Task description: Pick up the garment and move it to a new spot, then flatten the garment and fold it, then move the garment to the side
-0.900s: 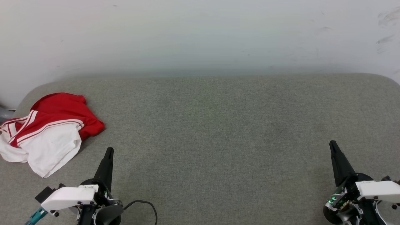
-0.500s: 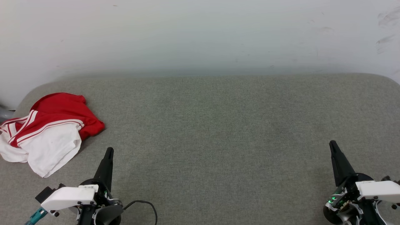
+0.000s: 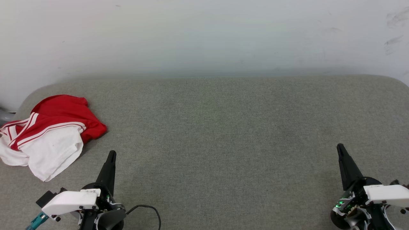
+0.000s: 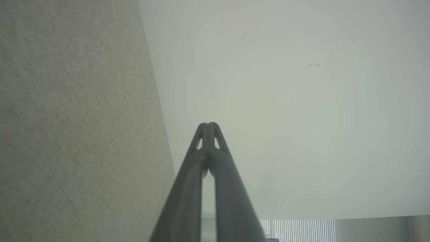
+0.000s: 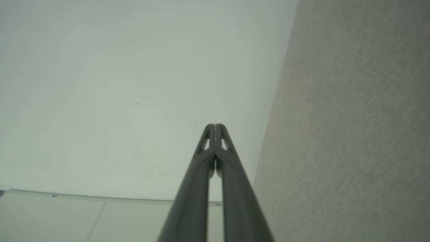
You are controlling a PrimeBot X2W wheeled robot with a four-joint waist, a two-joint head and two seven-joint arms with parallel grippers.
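- The garment [image 3: 51, 134] lay crumpled in a heap at the far left edge of the bench [image 3: 223, 143], with red cloth uppermost at the back, red-and-white striped trim across the middle and white cloth spilling toward the front.
- The left pincer [image 3: 111, 155] sat at the lower left, just to the right of the heap and apart from it. In the left wrist view its two fingers were pressed together at the tips, with nothing between them.
- The right pincer [image 3: 340, 147] sat at the lower right, well apart from the garment. Its fingers were likewise together and held nothing.
- The bench had a grey-green woven cover with rounded far corners.
- A pale wall [image 3: 204, 35] rose behind it, with dark scuff marks [image 3: 394, 19] at the upper right.
- A black cable [image 3: 150, 209] looped on the cover beside the left wrist.
- A small label [image 3: 90, 191] on the left wrist housing was too small to read.
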